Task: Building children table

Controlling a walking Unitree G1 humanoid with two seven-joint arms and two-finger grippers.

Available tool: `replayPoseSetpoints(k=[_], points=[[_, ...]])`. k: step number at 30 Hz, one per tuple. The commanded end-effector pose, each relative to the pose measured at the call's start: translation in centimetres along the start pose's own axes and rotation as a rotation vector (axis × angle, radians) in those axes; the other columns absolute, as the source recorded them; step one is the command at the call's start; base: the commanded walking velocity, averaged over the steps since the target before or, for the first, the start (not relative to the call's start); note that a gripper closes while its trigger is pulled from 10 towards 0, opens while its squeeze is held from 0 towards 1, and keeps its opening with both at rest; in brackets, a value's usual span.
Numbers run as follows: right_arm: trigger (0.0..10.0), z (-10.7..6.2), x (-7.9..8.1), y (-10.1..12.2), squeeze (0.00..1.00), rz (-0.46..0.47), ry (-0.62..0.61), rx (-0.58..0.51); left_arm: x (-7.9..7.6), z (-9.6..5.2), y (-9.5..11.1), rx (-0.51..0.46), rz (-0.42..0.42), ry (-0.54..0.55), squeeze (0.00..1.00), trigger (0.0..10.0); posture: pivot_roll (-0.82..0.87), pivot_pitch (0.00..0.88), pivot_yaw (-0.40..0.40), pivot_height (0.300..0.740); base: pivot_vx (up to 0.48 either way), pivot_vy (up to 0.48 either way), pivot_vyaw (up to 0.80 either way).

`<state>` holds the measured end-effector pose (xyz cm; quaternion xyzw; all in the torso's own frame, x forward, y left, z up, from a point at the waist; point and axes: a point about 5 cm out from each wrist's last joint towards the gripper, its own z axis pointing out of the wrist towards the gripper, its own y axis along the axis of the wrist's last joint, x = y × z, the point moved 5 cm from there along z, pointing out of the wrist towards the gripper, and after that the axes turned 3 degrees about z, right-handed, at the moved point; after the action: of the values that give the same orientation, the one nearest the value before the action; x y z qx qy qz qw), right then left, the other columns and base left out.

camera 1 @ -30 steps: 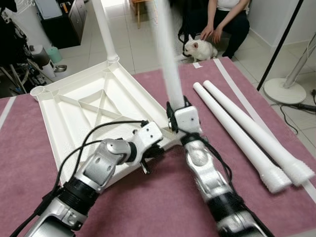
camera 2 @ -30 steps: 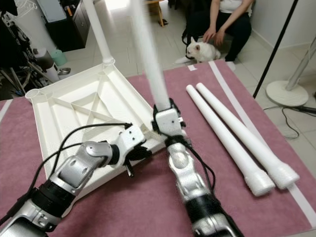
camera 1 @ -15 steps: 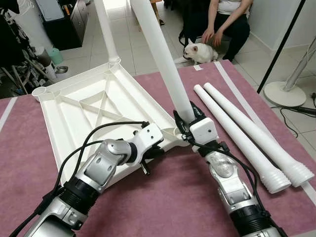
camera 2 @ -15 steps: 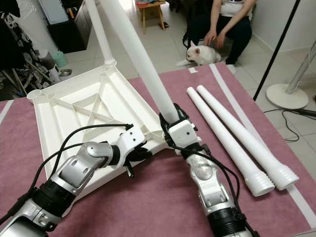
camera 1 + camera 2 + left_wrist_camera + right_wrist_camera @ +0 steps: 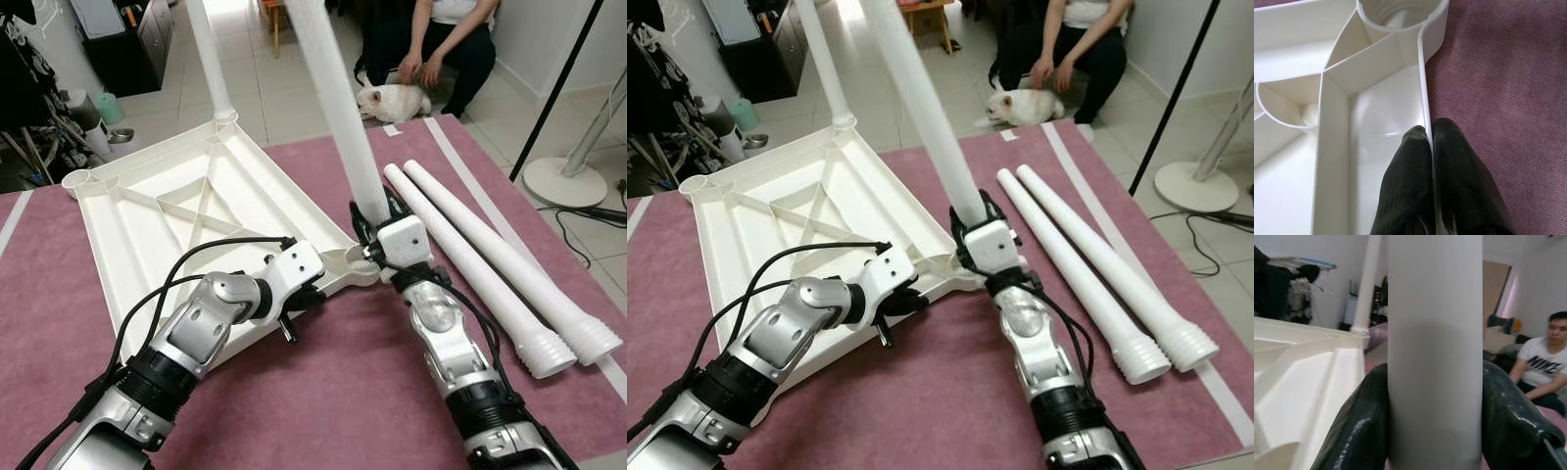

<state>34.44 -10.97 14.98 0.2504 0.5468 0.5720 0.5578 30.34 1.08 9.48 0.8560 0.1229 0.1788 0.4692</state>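
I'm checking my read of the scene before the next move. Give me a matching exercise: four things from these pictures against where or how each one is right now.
Things:
1. left gripper
2. right gripper
3. two loose legs
4. fitted leg

States:
A. standing upright in the far corner socket of the upside-down tabletop
B. lying side by side on the mat, to the robot's right
C. shut on the tabletop's thin rim wall
D. shut on a tilted leg, low end at the near corner socket

Pairs: 1-C, 2-D, 3-B, 4-A
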Motion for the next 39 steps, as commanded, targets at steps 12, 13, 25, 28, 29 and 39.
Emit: replayPoseSetpoints(k=[12,13,25,28,29,39], points=[[10.0,0.0,1.3,-0.1,0.0,-0.011,0.108,0.018,5.1,-3.4,7.9,-0.333,0.051,0.268,0.0,10.0,-0.05,0.0,0.17,0.74,0.0,0.0,0.0],[10.0,-0.1,1.1,0.0,0.0,-0.012,0.104,0.016,5.2,-3.6,8.1,-0.337,0.053,0.271,1.0,10.0,-0.05,0.0,0.169,0.74,0.0,0.0,0.0],[10.0,-0.3,0.0,0.3,0.0,0.021,0.061,0.009,3.7,-4.4,5.7,-0.246,0.18,0.232,1.0,10.0,-0.06,0.0,0.153,0.74,0.0,0.0,0.0],[10.0,-0.1,-0.1,0.2,0.0,0.02,0.061,0.011,2.9,-4.4,5.0,-0.228,0.193,0.176,1.0,10.0,-0.05,0.0,0.148,0.74,0.0,0.0,0.0],[10.0,0.0,0.0,0.3,0.0,0.022,0.064,0.01,2.5,-4.4,4.4,-0.206,0.192,0.157,1.0,10.0,-0.05,0.0,0.143,0.74,0.0,0.0,0.0],[10.0,0.9,-1.3,2.4,0.0,-0.037,0.031,-0.072,6.2,-6.0,6.3,-0.361,-0.182,0.333,0.0,10.0,-0.05,0.0,0.129,0.74,0.0,0.0,0.0]])
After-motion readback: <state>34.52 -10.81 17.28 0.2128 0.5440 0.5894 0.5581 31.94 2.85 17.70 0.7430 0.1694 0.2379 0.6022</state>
